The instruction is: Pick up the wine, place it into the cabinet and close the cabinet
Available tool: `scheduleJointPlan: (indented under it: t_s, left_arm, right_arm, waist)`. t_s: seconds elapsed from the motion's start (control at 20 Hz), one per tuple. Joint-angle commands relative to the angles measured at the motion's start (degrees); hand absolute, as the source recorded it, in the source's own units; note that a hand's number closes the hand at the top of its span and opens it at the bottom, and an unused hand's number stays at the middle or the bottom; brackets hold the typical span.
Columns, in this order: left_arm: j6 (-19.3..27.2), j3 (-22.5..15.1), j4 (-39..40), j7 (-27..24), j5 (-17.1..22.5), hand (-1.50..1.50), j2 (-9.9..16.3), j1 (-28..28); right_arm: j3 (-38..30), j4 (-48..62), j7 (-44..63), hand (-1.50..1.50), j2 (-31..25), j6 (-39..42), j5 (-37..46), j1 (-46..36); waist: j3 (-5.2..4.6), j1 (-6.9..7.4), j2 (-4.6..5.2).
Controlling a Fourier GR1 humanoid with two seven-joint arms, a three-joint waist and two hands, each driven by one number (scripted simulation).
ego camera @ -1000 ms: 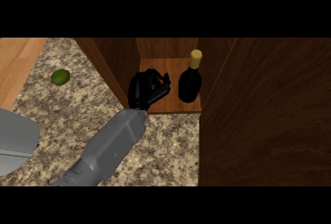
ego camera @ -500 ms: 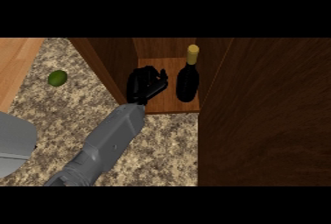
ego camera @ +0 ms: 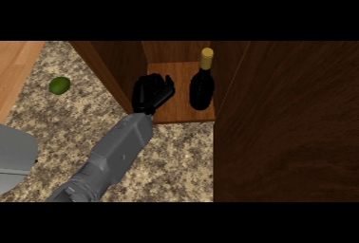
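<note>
The wine bottle [ego camera: 202, 90], dark with a yellow top, stands upright on the cabinet's wooden shelf [ego camera: 184, 114], close to the right wall. My left hand [ego camera: 151, 93] is at the shelf's left side, beside the cabinet's left wall. Its fingers are relaxed and point inward, holding nothing. A narrow strip of shelf separates it from the bottle. The grey forearm runs down to the lower left. My right hand does not show.
A wide dark wooden panel [ego camera: 288, 123], seemingly the cabinet's door, fills the right side. A green lime [ego camera: 60, 85] lies on the speckled counter [ego camera: 175, 156] at the left. A grey rounded shape [ego camera: 14, 156] sits at the left edge.
My left hand has drawn slightly left, away from the bottle, and the forearm has swung leftward. The bottle stays standing on the shelf.
</note>
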Motion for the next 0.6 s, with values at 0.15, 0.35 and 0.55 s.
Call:
scheduleJointPlan:
  t_s: [0.15, 0.35, 0.55]
  left_arm:
    - [-2.17, 2.69, 3.1, -8.12, -0.37, -1.5, 1.59, 1.36]
    - [-1.05, 3.04, 2.51, -9.56, -0.75, -1.5, 0.34, -0.36]
    - [-1.28, 1.16, -2.05, -11.33, -2.32, -1.5, 0.13, 2.46]
  right_arm:
    - [1.57, -4.06, 2.53, -1.5, 0.29, -1.29, 0.61, 0.16]
    - [-0.29, -4.43, 3.67, -1.5, -1.32, -0.25, -1.94, 0.99]
    - [-0.13, -2.49, 2.44, -1.5, -0.36, -1.7, 1.19, 0.06]
  waist:
    - [0.05, 0.82, -0.14]
    - [0.08, 0.64, -0.18]
    - [0.13, 2.23, -0.75]
